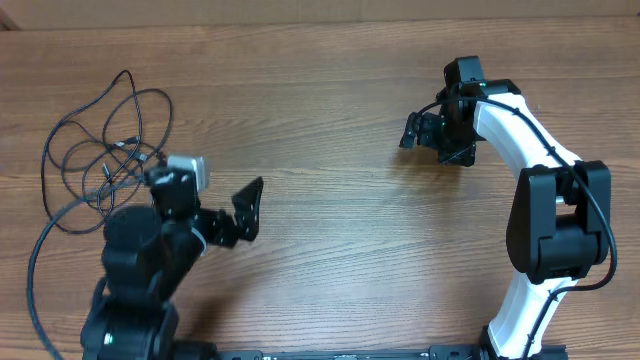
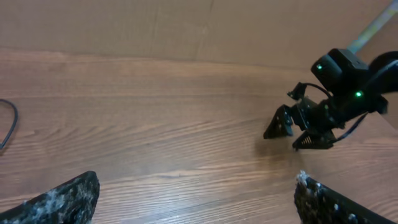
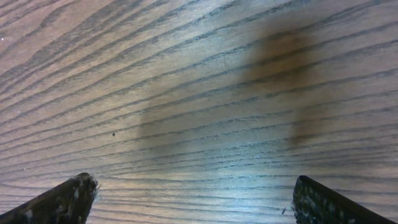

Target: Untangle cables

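Observation:
The cables point(image 1: 105, 150) lie in a loose tangle of thin black loops at the far left of the wooden table, with small pale plugs near the middle of the heap. My left gripper point(image 1: 247, 210) is open and empty, right of the tangle and pointing toward the table's centre. In the left wrist view its fingers point(image 2: 196, 199) frame bare wood, and one cable loop point(image 2: 7, 124) shows at the left edge. My right gripper point(image 1: 432, 135) is open and empty at the far right, low over bare wood point(image 3: 193, 193).
A thick black wire point(image 1: 35, 260) runs from the left arm's base along the left edge. The white right arm point(image 1: 545, 200) stands at the right. A cardboard wall point(image 2: 186, 28) backs the table's far edge.

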Robot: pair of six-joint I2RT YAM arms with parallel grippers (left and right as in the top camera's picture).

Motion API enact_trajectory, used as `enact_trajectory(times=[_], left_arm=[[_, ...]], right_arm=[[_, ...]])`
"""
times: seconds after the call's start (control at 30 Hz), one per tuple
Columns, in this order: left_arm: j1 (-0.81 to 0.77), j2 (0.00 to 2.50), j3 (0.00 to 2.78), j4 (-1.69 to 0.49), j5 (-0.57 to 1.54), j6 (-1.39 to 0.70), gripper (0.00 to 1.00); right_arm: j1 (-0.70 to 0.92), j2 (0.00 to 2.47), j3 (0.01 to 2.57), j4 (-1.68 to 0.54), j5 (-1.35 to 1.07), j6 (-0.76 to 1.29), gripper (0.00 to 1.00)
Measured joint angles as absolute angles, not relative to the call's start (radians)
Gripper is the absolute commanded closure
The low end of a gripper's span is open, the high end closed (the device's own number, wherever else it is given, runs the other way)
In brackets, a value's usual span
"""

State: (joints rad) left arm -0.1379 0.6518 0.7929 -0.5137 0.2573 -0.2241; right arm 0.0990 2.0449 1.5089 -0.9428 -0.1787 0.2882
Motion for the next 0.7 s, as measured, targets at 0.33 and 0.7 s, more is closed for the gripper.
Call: enact_trajectory(times=[0.33,0.7], left_arm=[[-0.138,0.635,0.785,-0.723,0.257,-0.216,0.0],[-0.138,0.482,0.649,-0.86,0.257,-0.21,0.0]], right_arm=[[0.099,2.045,1.509,-0.943,-0.179,0.288,0.0],[0.099,2.045,1.509,-0.944,-0.179,0.288,0.0]])
